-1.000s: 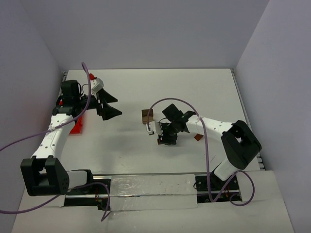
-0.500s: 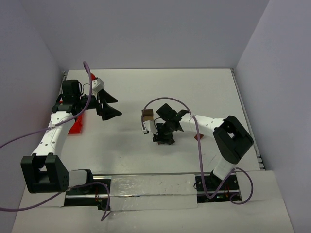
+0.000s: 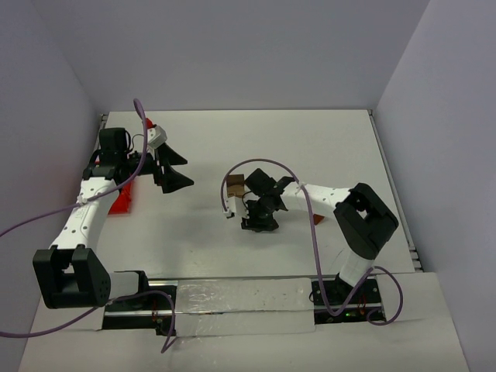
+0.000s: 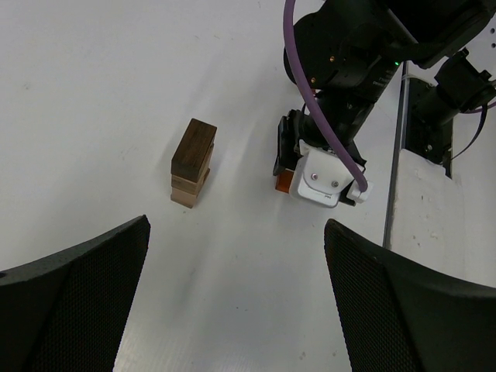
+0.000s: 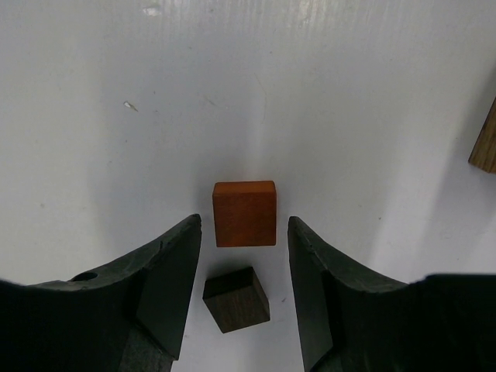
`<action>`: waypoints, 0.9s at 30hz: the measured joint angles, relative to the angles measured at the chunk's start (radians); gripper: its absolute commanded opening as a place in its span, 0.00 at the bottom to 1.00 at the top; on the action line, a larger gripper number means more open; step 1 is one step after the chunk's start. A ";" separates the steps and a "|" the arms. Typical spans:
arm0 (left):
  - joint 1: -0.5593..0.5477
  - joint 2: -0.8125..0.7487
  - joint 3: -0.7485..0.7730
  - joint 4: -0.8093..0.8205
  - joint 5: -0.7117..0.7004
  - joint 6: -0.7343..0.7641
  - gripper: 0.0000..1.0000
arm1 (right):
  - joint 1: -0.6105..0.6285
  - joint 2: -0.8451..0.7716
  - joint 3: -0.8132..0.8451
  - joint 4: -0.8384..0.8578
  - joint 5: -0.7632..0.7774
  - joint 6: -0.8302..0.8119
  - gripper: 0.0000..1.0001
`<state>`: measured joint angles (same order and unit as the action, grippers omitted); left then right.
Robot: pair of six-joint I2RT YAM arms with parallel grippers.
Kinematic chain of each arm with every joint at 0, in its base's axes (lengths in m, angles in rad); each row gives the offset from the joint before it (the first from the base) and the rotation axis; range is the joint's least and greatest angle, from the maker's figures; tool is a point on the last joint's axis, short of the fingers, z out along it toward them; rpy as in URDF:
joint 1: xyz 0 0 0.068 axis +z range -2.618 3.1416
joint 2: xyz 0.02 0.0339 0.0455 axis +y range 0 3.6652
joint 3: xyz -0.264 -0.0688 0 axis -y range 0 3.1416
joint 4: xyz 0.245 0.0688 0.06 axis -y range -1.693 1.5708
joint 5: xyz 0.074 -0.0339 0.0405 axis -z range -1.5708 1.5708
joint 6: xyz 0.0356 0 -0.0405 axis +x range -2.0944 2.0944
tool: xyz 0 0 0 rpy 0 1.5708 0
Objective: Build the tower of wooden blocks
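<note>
Fingers (image 5: 170, 271) of the right gripper (image 5: 244, 223) stand apart astride a reddish-brown wooden cube (image 5: 244, 203); a dark brown wooden cube (image 5: 236, 298) between them could jam the pinch or tip the nearby wood block tower (image 4: 192, 163).

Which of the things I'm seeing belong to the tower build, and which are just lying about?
For the build: the started stack, dark block on top; the reddish-brown block, lying between the open fingers of the right gripper; the dark brown block beside it.
Just lying about: the red bin by the left arm; the purple cable.
</note>
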<state>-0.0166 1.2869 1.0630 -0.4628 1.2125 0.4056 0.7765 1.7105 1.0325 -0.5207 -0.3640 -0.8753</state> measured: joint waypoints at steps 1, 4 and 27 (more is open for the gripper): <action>0.000 0.000 0.000 -0.001 0.000 0.001 0.99 | 0.000 0.001 0.000 0.000 0.003 0.000 0.52; 0.000 0.000 0.000 -0.005 -0.001 0.007 0.99 | 0.000 0.011 0.000 0.000 0.013 0.000 0.50; 0.000 0.075 0.058 -0.054 -0.003 0.054 0.99 | -0.073 -0.015 0.198 -0.179 -0.006 -0.049 0.17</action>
<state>-0.0166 1.3620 1.1209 -0.5164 1.2098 0.4596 0.7039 1.6955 1.2304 -0.7000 -0.3697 -0.9241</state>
